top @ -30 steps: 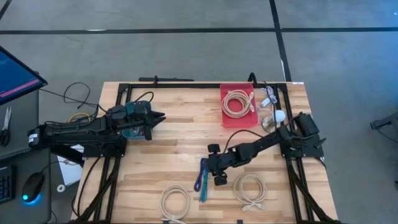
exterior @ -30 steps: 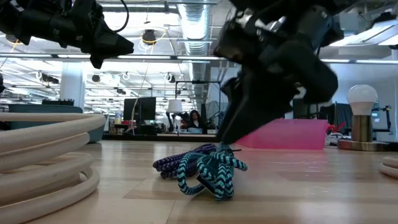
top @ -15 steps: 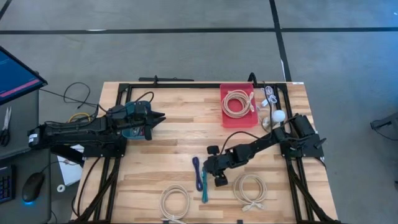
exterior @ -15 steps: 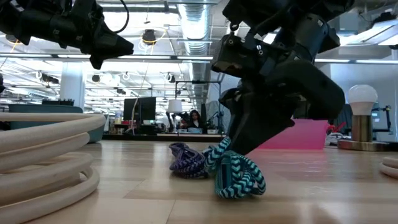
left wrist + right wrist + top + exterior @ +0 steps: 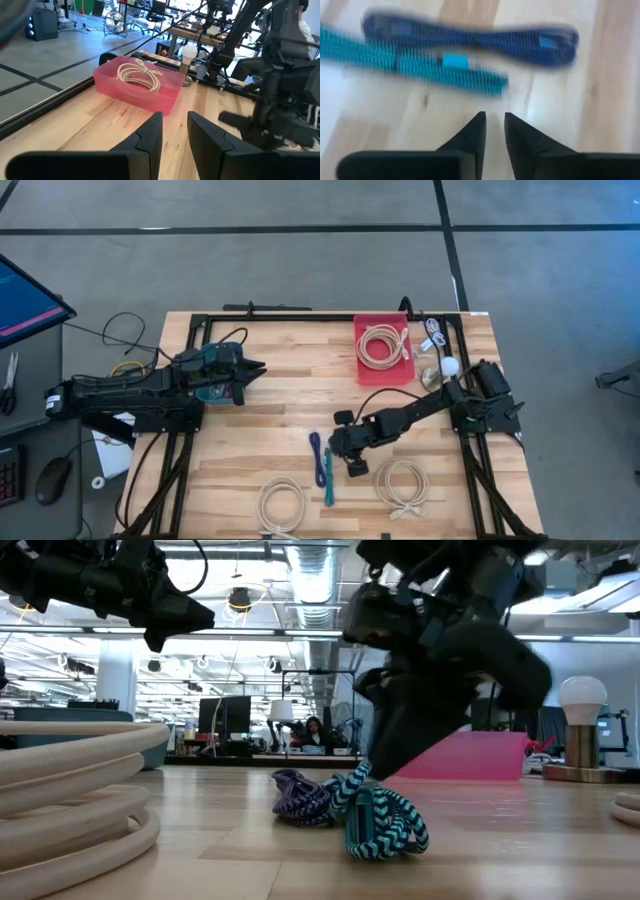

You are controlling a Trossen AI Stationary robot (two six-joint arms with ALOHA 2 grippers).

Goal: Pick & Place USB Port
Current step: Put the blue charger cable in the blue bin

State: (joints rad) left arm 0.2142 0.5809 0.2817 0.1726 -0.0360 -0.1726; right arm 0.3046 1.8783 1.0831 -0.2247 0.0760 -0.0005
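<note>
Right gripper hovers near the counter's front edge, jaws narrow and empty, just beside the teal cable and purple cable. Left gripper waits near the left edge, jaws slightly parted, empty. Risk: closing without a cable between the jaws would miss the grasp.

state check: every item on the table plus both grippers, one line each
left gripper: raised over the table's left side, holding nothing, small gap between fingers
right gripper: just above the teal cable, empty, fingers almost together
teal cable: flat on table, bundled
purple cable: flat on table, beside the teal cable
red bin: holds one coiled white cable
white cable coils: two, loose near the front edge
</note>
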